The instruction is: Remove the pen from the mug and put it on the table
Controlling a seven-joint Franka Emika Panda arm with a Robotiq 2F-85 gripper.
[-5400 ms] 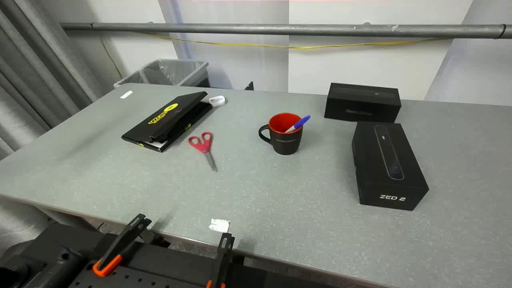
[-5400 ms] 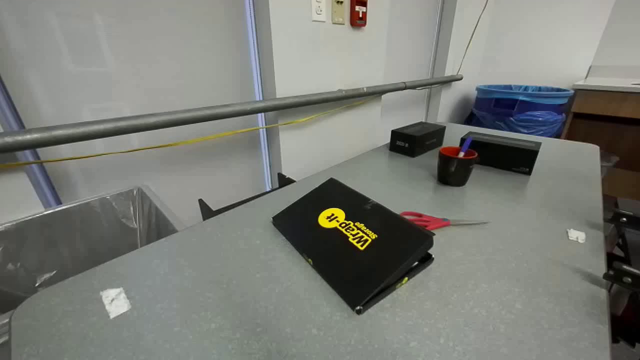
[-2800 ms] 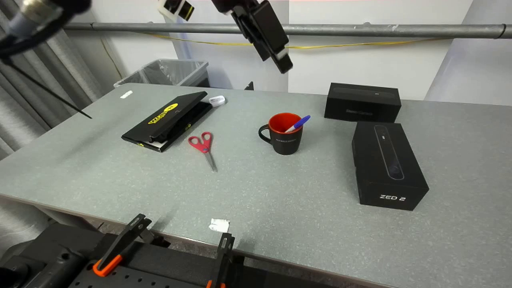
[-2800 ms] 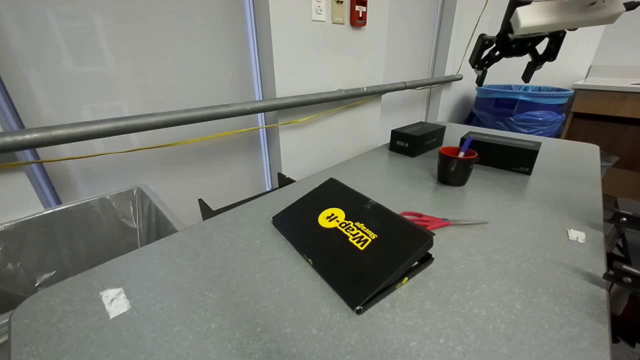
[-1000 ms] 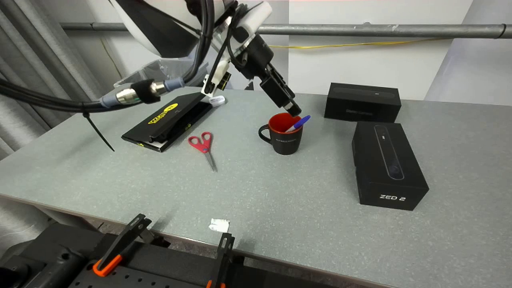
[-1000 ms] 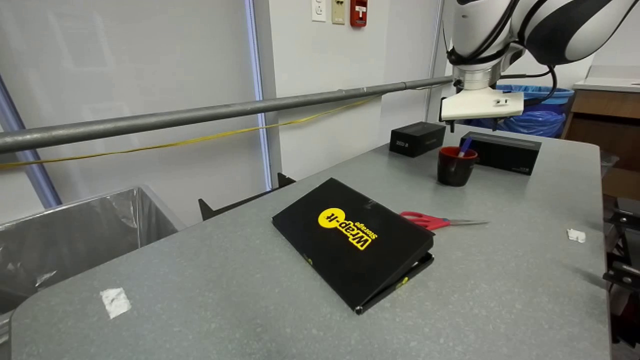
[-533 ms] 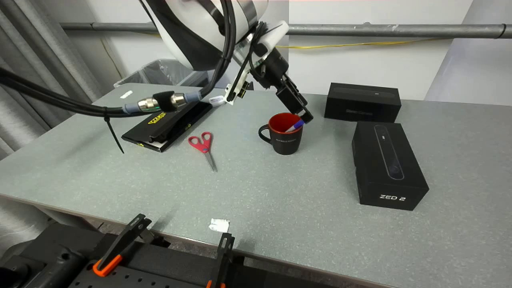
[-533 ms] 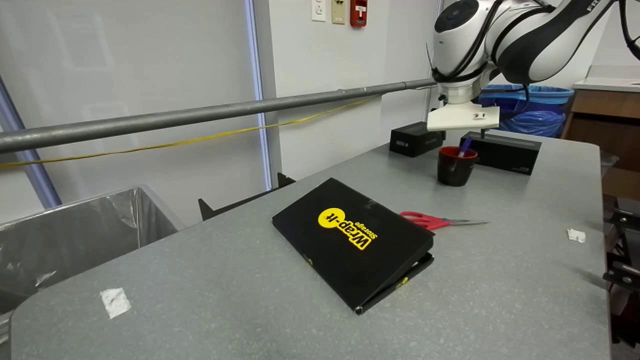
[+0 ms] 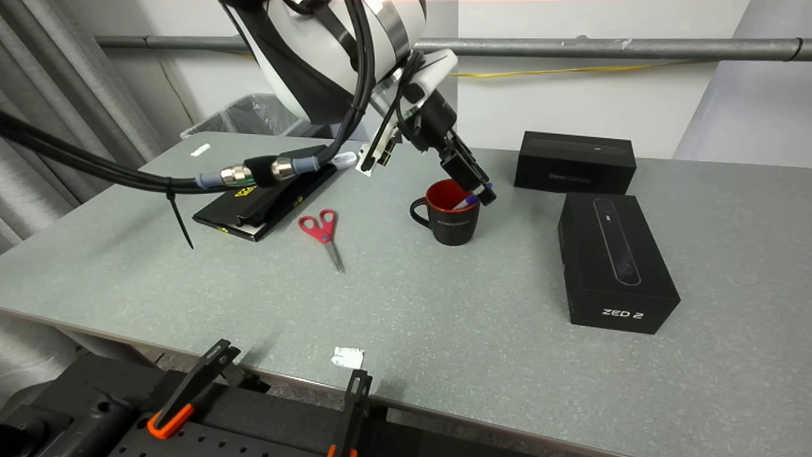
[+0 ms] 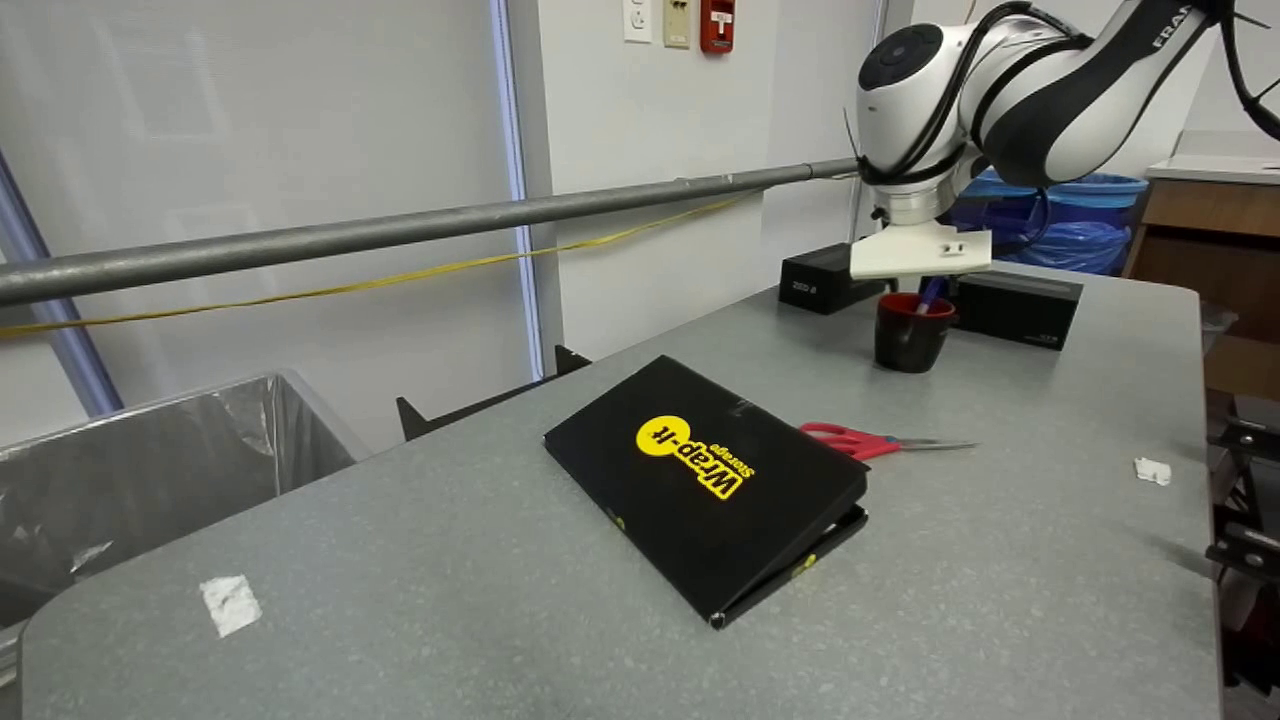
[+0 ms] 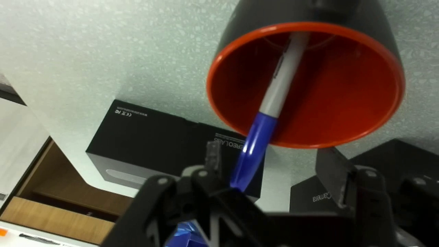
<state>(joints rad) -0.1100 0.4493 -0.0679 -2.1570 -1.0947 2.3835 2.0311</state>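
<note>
The mug [image 9: 453,228], black outside and red inside, stands upright on the grey table [image 9: 406,304]. It also shows in an exterior view [image 10: 908,345] and the wrist view [image 11: 343,103]. The pen [image 11: 253,147], with blue end and whitish barrel, leans inside the mug, its blue end past the rim; it also shows in an exterior view [image 9: 467,202]. My gripper [image 11: 269,154] is open at the mug's rim. The pen's blue end lies between the spread fingers, nearer the left finger in the wrist view. In an exterior view the gripper [image 9: 483,193] partly hides the pen.
Two black boxes [image 9: 615,266] [image 9: 574,165] stand close beside the mug. Red-handled scissors [image 9: 325,236] and a black Wrap-It box [image 10: 700,490] lie on the mug's other side. A grey pipe [image 9: 571,47] runs behind the table.
The arm has come into view and my gripper has moved down over the mug to around the pen's blue end. The mug and pen have not moved.
</note>
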